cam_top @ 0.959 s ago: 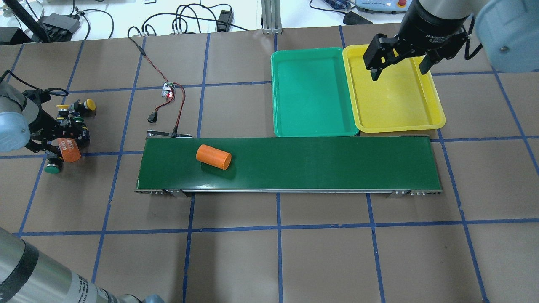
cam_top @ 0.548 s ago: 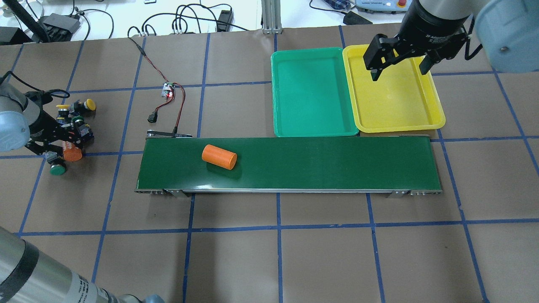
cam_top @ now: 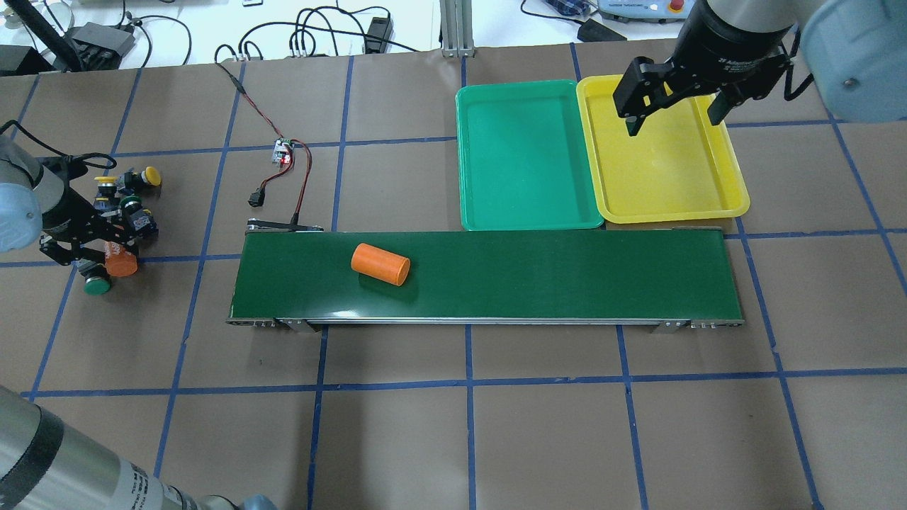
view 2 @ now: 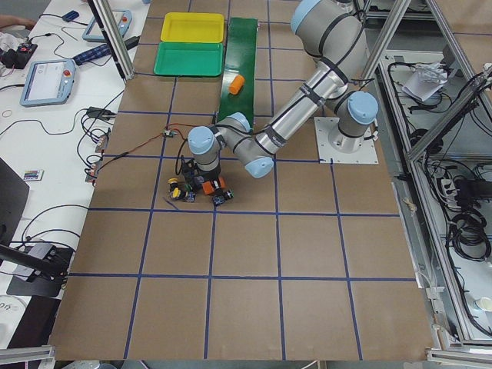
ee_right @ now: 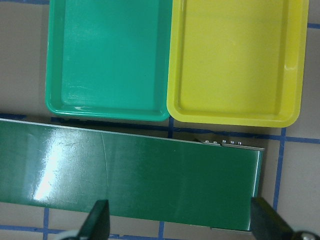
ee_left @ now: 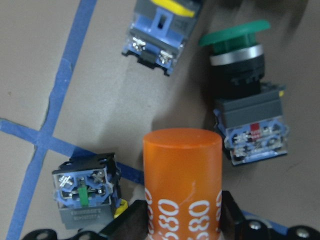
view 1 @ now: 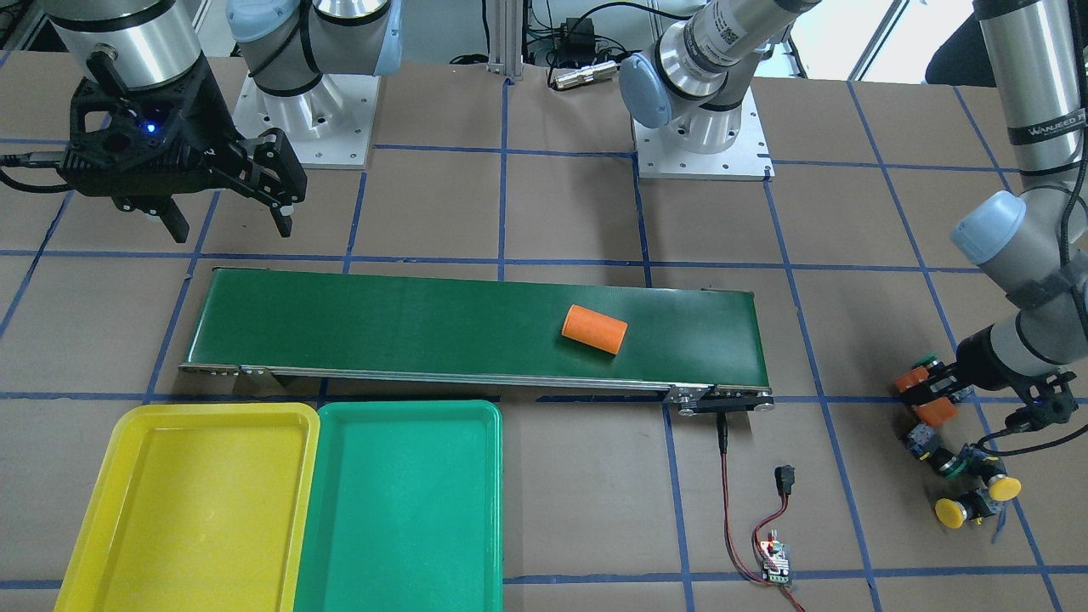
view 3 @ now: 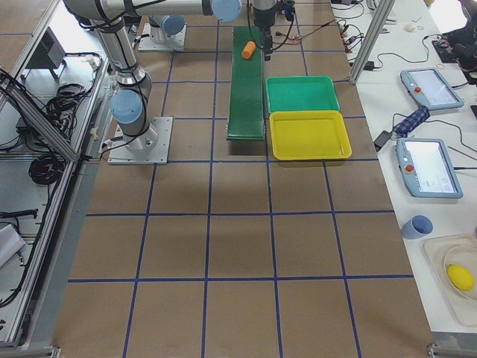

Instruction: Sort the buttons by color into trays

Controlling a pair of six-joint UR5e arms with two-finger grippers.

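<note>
Several buttons lie in a cluster at the table's left end: yellow-capped ones (cam_top: 151,175) and green-capped ones (cam_top: 97,285). My left gripper (cam_top: 113,256) is low among them, shut on an orange cylinder (ee_left: 182,180) printed "4680". The left wrist view shows a green-capped button (ee_left: 240,55) to the cylinder's right, a yellow-capped one (ee_left: 162,25) at the top and a button body (ee_left: 85,190) at its left. The green tray (cam_top: 528,156) and yellow tray (cam_top: 666,170) stand side by side beyond the belt, both empty. My right gripper (cam_top: 673,117) hangs open and empty, high above the belt's right end.
A long dark green conveyor belt (cam_top: 553,276) crosses the table's middle and carries a second orange cylinder (cam_top: 380,264) on its left part. A small circuit board with red and black wires (cam_top: 283,152) lies behind the belt's left end.
The orange cylinder on the belt has moved to the right. My left gripper has closed on its cylinder among the buttons. The right arm has not moved.
</note>
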